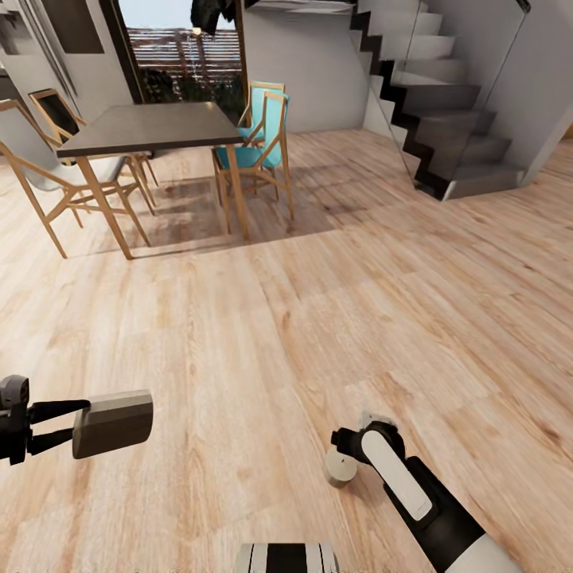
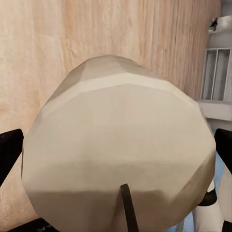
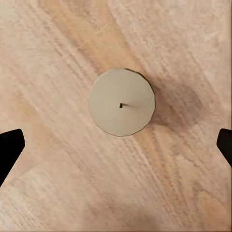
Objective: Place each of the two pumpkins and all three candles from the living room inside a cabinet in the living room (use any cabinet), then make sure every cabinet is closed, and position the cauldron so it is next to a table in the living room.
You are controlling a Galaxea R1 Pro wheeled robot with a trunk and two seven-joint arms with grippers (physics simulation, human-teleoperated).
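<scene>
My left gripper (image 1: 83, 422) is shut on a pale beige candle (image 1: 113, 423), held on its side above the wood floor at the head view's lower left. In the left wrist view that candle (image 2: 116, 140) sits close up, wick end toward the camera, with a black fingertip at each side. A second candle (image 1: 340, 469) stands upright on the floor at the lower right. My right gripper (image 1: 347, 447) hangs just above it, pointing down. The right wrist view looks straight down on this candle (image 3: 122, 102), and the gripper (image 3: 116, 147) is open, its fingers (image 3: 9, 147) wide apart and clear of it.
A dark-topped dining table (image 1: 151, 127) with wooden chairs stands at the back left, a teal chair (image 1: 259, 143) on its right side. A staircase (image 1: 446, 119) rises at the back right. Bare wood floor (image 1: 334, 302) spreads between. My base (image 1: 286, 557) shows at the bottom edge.
</scene>
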